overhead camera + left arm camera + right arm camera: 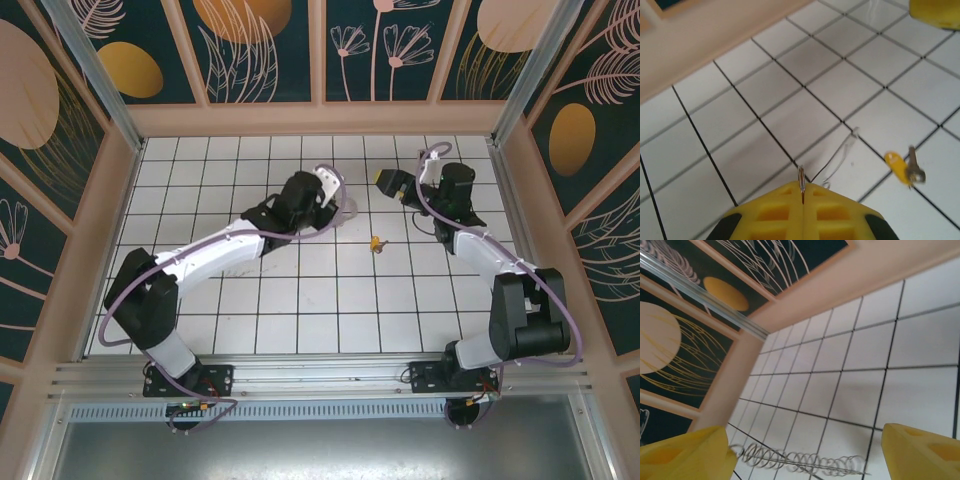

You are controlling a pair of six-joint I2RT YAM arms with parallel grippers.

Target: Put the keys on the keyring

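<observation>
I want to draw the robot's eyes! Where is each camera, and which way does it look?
Top external: above and behind, looking down on the tiled table; left arm and right arm show.
Left wrist: on the left arm, looking down at tiles past the left gripper, shut on the keyring.
Right wrist: on the right arm, facing across tiles to the painted wall; the right gripper is open.
Shared: top and left wrist both show the key.
</observation>
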